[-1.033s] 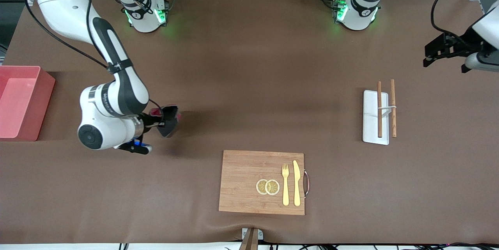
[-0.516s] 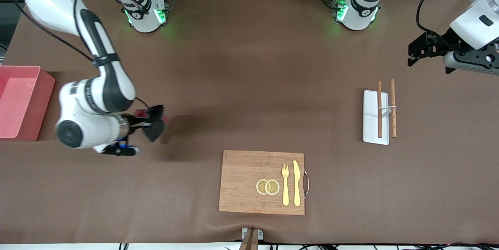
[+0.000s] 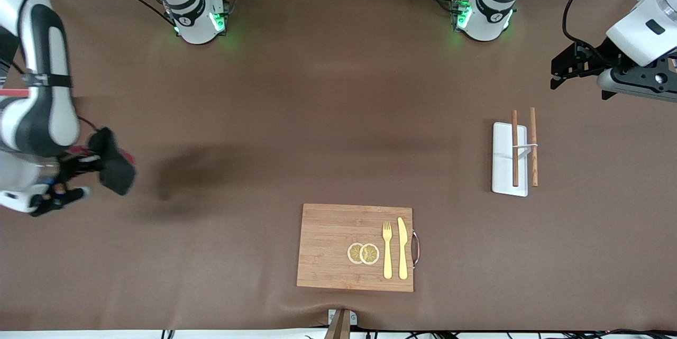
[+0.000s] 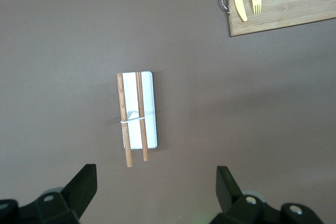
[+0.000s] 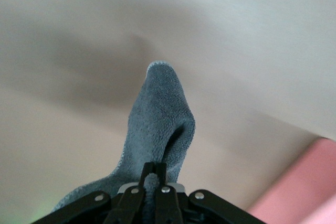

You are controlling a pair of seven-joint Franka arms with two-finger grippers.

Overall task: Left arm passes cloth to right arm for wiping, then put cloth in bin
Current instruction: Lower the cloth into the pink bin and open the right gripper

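A wooden cutting board (image 3: 355, 247) carries two lemon slices (image 3: 363, 253), a yellow fork (image 3: 387, 250) and knife (image 3: 403, 248). Toward the left arm's end, two wooden chopsticks (image 3: 523, 146) rest across a white tray (image 3: 502, 159).

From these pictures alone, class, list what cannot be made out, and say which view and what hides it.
- Bin: the front view hides it under the right arm; the right wrist view shows only a corner.
- Cloth: blurred in the front view; its lower part hidden by the right gripper in the right wrist view.
- Left gripper: the left wrist view's edge crops its open fingers.

Right arm (image 3: 37, 90) bent low, right gripper (image 3: 87, 162) clamped tight, left arm (image 3: 642, 37) raised, left gripper (image 3: 563, 66) spread wide
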